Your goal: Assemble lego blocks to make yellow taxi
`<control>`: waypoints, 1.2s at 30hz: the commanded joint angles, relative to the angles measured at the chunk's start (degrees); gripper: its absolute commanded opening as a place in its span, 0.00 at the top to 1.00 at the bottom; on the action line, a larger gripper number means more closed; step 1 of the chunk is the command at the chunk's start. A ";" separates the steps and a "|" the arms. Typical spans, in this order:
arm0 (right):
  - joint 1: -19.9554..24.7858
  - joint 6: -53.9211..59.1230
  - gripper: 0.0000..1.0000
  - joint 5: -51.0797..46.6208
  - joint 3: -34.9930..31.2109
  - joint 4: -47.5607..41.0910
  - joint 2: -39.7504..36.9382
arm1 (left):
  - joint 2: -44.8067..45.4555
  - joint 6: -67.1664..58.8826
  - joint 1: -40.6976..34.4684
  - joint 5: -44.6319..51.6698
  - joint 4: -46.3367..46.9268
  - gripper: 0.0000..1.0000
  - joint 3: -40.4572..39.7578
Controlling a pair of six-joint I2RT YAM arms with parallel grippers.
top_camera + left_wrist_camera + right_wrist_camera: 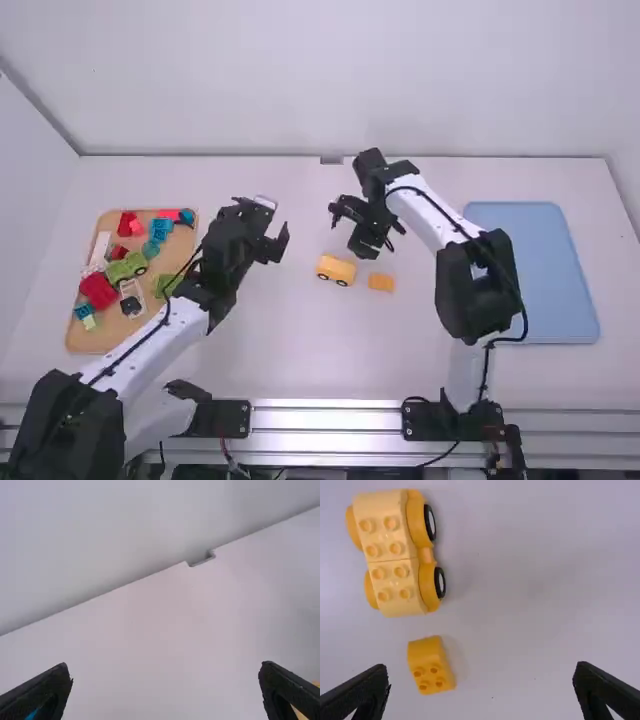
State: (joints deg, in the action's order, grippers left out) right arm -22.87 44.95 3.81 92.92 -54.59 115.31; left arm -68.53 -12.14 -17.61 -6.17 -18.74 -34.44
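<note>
While both tools stand wide apart at the fingers, a yellow car and a loose yellow block wait on the bench

The right tool [364, 232] has its fingers spread broadly, and so does the left tool [264, 222]. Near the right one lies the yellow car [336, 269], with studs on top and black-and-white wheels along the side that the right wrist view shows. Beside it, with a gap between them, is the yellow block [381, 283], its studs also visible; both sit on the white bench [300, 350].

Farther out, beyond the left tool, a wooden tray [95, 343] holds mixed pieces: red blocks [98, 291], teal blocks [160, 230], a green piece with wheels [127, 268] and others. The left arm [150, 345] crosses the tray's near right corner, partly covering it. On the opposite side lies a blue tray [550, 270], its left edge partly hidden by the right arm [430, 215].

The left arm slants away from its base and inward, ending left of the car. The right arm rises from its base to a bent elbow, then angles inward, its tool tipped down toward the bench.
</note>
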 commanded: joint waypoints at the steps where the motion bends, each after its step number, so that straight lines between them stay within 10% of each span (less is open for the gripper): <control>1: 0.33 -4.44 0.02 1.05 0.52 -0.09 -3.91 | 0.70 -1.84 2.45 7.15 -0.46 0.01 0.98; 17: 3.02 -16.50 0.02 5.55 -24.46 26.84 -22.21 | -17.53 -13.11 16.63 43.30 -6.86 0.01 -6.19; 36: 5.90 -4.07 0.02 17.97 -30.40 33.68 -23.80 | -31.85 -64.63 17.49 71.69 25.90 0.01 -19.82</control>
State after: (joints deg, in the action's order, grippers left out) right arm -18.24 38.13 17.02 64.34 -20.86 91.33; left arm -99.31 -66.63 0.38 58.98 6.76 -53.47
